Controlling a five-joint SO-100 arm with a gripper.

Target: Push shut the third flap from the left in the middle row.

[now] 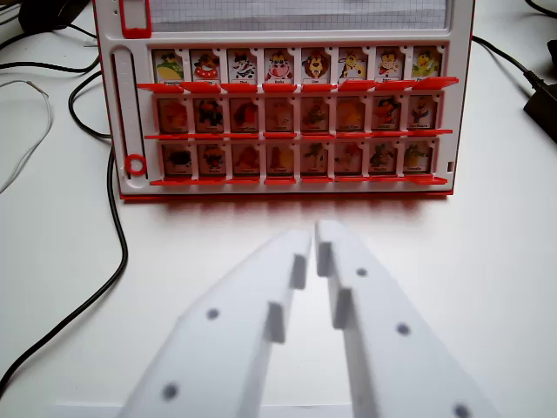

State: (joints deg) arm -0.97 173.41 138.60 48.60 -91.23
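Note:
A red and white flap board (122, 131) lies on the white table ahead, with three rows of picture flaps. The third flap from the left in the middle row (244, 115) shows a dark red picture and stands up like its neighbours. My gripper (314, 233), with two white fingers, fills the lower middle of the wrist view. Its tips nearly touch, with nothing between them. The tips sit a short way in front of the board's near red edge (287, 195), apart from it.
A black cable (115, 252) curves along the table at the wrist view's left, and a thin white cable (35, 131) lies farther left. Another black cable and a dark plug (541, 103) lie at the right. Gridded paper (296, 13) sits on the board's far end.

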